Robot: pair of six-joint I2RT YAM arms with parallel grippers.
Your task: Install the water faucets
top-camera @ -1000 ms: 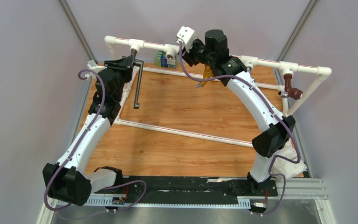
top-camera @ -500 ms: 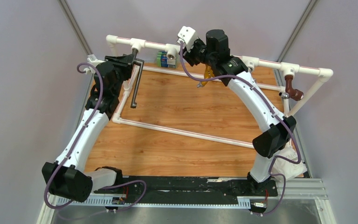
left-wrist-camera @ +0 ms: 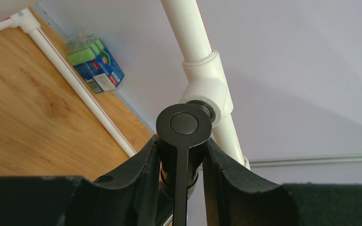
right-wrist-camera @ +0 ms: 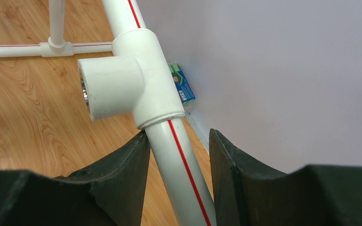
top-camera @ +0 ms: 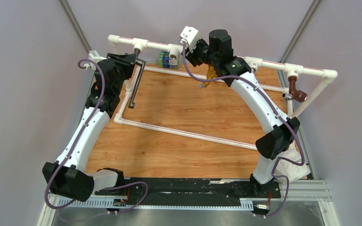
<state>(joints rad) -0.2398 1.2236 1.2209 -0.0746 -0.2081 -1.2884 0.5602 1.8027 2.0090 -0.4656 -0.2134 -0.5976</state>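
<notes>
Across nearly the whole width of the wooden table [top-camera: 193, 113], a white pipe frame [top-camera: 156, 44] stands with its top rail running along the back wall. The left gripper [top-camera: 133, 63] is raised to that rail. Its dark padded fingers [left-wrist-camera: 139, 169] are clamped on the upper end of the long dark grey faucet [top-camera: 136, 84]. The faucet's straight tube slants away from the rail over the wood, toward the near side. From the left wrist camera, the faucet's round flat cap [left-wrist-camera: 184, 124] sits between the two pads and right against the socket of a white tee fitting [left-wrist-camera: 208, 87] on the rail (whether its thread has entered the socket cannot be told). Further right along the same rail, the right gripper [top-camera: 192, 47] straddles the pipe just beside a second tee [right-wrist-camera: 122, 80], whose open socket faces out over the table. Its fingers [right-wrist-camera: 122, 174] are closed on the pipe from either side. A small orange tap [top-camera: 210, 73] shows beneath the right arm. A brown tap [top-camera: 295, 89] hangs from a fitting at the frame's right end. A blue and green packet [top-camera: 164, 60] lies on the table against the back wall, below the rail.
</notes>
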